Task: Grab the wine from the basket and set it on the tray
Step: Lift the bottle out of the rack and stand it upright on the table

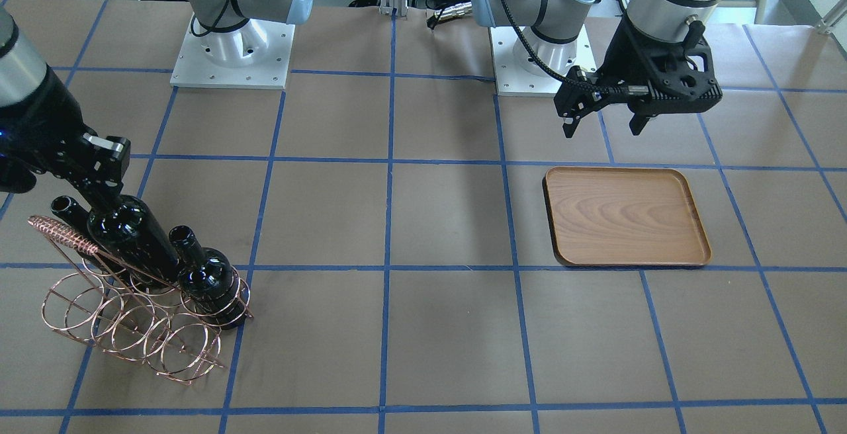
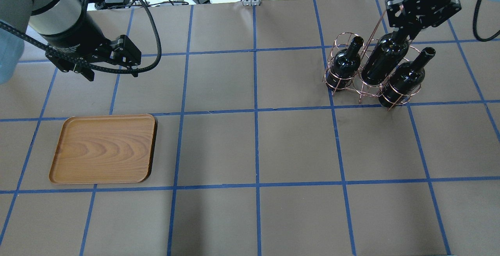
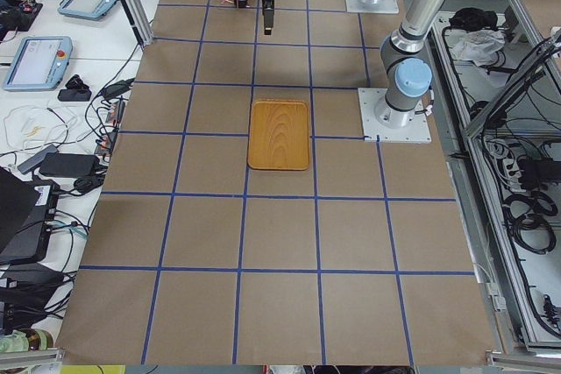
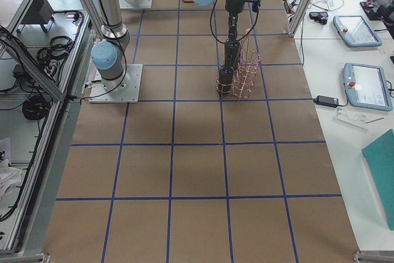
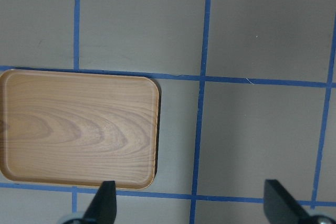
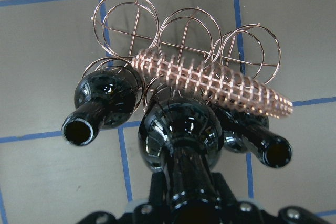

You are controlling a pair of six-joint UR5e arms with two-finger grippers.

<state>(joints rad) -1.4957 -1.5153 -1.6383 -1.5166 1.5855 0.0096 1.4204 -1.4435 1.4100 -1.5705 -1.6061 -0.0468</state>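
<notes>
- While its mouth is hidden inside the clamp, the glossy black glass wine bottle hangs upright in the middle of the copper wire basket, higher than the two identical black bottles flanking it.
- Right gripper: clamped on that bottle's neck.
- Bottle base: lifted off the table.
- Left gripper: jaws spread wide, hovering near the flat brown wood-grain tray.

Looking down on the table from behind and from across, both catching its whole width, peering along it from either end, riding close on each wrist, left above the tray, right atop the basket.
</notes>
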